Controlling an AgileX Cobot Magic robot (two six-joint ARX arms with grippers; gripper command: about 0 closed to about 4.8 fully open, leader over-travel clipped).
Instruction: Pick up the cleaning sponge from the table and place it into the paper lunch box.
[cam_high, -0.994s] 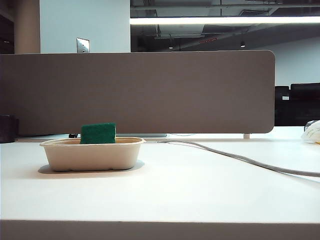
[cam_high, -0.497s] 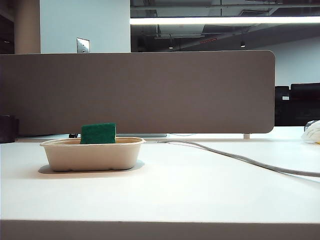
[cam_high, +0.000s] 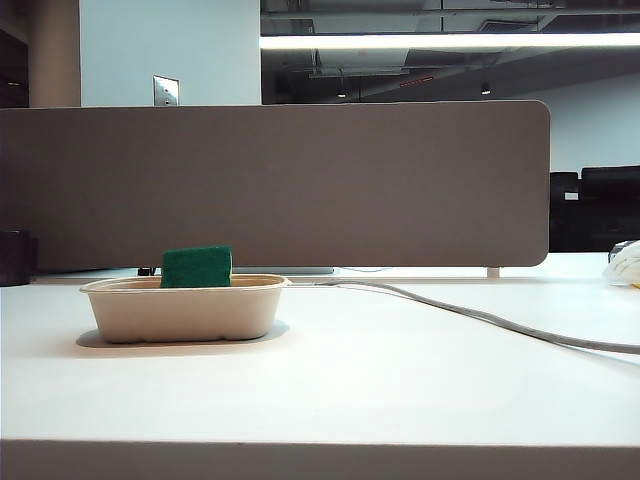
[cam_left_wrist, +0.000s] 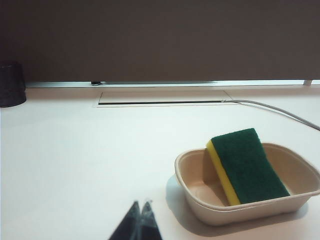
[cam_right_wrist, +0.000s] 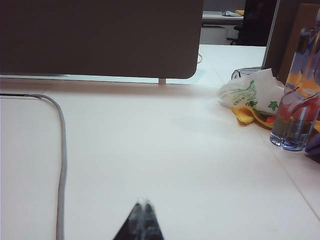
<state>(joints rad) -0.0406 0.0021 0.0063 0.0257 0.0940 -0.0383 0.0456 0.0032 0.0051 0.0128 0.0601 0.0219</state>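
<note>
The cleaning sponge (cam_high: 197, 267) leans inside the paper lunch box (cam_high: 180, 312) on the left of the white table (cam_high: 400, 380), its green face poking above the rim. In the left wrist view the sponge (cam_left_wrist: 247, 165) rests tilted against the box wall (cam_left_wrist: 240, 212), yellow foam edge showing. My left gripper (cam_left_wrist: 141, 204) is shut with nothing in it, hovering over bare table beside the box. My right gripper (cam_right_wrist: 144, 202) is shut and empty too, over the table far from the box. Neither gripper shows in the exterior view.
A grey cable (cam_high: 480, 316) runs across the table from the grey-brown divider panel (cam_high: 280, 185). A dark cup (cam_left_wrist: 11, 84) stands at the back left. At the right edge lie a white plastic bag (cam_right_wrist: 250, 92) and clear bottles (cam_right_wrist: 295, 122).
</note>
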